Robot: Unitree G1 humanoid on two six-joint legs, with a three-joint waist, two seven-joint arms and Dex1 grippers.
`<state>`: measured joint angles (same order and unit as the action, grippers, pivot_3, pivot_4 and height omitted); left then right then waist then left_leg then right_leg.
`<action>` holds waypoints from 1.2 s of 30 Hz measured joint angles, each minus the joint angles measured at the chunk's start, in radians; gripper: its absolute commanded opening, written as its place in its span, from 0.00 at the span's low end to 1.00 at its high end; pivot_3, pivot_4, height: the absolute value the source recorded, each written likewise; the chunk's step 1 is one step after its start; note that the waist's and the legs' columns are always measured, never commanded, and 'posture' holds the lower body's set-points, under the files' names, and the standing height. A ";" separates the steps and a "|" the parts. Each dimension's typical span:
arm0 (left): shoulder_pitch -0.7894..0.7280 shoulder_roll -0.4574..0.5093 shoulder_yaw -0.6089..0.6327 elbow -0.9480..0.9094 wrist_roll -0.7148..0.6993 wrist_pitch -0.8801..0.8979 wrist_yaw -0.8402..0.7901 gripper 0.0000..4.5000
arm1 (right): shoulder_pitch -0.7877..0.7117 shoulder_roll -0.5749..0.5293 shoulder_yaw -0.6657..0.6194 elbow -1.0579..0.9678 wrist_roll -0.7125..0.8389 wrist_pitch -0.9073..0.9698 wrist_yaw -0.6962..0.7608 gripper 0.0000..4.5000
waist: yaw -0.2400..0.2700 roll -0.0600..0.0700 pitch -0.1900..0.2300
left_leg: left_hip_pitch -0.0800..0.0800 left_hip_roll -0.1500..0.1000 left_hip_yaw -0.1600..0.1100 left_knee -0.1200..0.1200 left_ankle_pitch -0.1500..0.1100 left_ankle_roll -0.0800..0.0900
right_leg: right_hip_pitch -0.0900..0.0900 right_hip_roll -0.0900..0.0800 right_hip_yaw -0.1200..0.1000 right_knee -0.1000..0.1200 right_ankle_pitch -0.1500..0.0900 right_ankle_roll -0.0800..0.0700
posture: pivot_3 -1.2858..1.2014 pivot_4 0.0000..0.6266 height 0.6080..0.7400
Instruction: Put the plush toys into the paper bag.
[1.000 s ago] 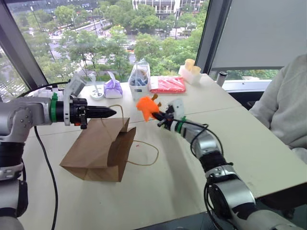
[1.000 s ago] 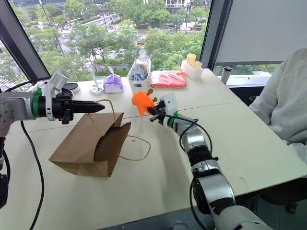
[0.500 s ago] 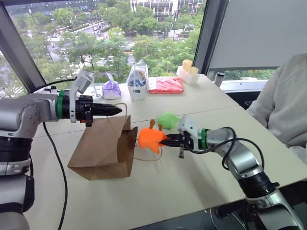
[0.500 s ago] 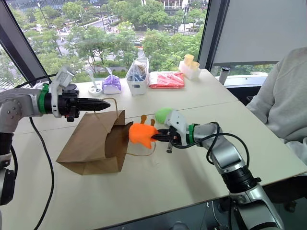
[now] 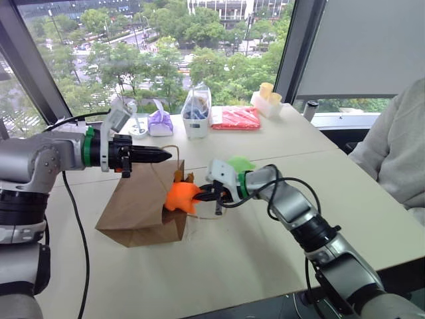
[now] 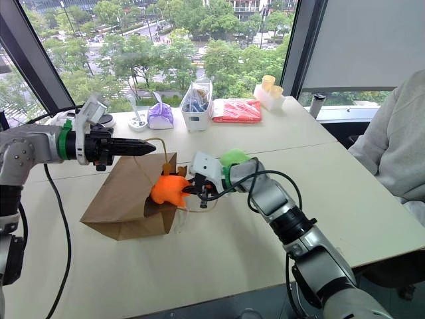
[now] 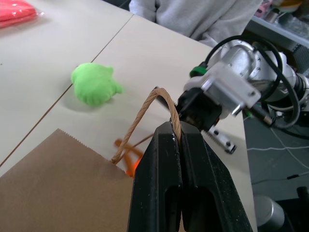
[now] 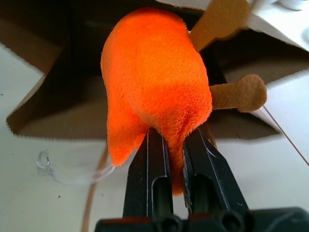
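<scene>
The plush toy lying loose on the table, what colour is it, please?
Light green, clearest in the left wrist view.

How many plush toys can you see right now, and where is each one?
2. The orange toy is pinched in the right gripper at the mouth of the paper bag. The green toy lies on the table, partly hidden behind the right arm.

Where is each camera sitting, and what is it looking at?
Left eye and right eye views: on the head, looking forward and down over both arms at the table, paper bag and green plush toy.
Left wrist view: on the left wrist, along the left gripper, pinching the bag's handle.
Right wrist view: on the right wrist, along the right gripper, holding the orange plush toy at the bag's mouth.
Shared: all show the bag and the orange toy.
</scene>
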<state>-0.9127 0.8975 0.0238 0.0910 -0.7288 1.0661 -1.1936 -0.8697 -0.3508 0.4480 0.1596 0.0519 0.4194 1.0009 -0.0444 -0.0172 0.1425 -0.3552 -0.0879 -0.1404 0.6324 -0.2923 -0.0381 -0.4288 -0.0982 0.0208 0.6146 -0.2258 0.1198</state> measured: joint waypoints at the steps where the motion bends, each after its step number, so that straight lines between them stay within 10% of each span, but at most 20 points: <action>1: 0.000 0.000 0.000 0.000 -0.001 0.000 0.001 0.00 | -0.004 0.004 0.004 0.012 -0.009 0.000 0.000 0.01 | 0.000 0.000 0.000 | 0.000 0.000 0.000 0.000 0.000 0.000 | 0.000 0.000 0.000 0.000 0.000 0.000 | 0.52 0.24 1.00; 36: 0.013 -0.036 0.096 -0.021 -0.079 0.064 0.085 0.00 | -0.195 0.455 -0.111 0.581 -0.030 -0.017 -0.179 0.01 | -0.028 -0.001 0.000 | 0.000 0.000 -0.003 -0.001 0.000 -0.002 | -0.003 0.000 0.000 0.004 0.001 -0.001 | 0.52 0.24 1.00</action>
<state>-0.9001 0.8612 0.1194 0.0700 -0.8078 1.1305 -1.1089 -1.0647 0.1040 0.3371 0.7401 0.0220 0.4020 0.8216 -0.0725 -0.0178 0.1421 -0.3555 -0.0878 -0.1431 0.6309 -0.2925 -0.0402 -0.4313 -0.0980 0.0209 0.6186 -0.2249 0.1186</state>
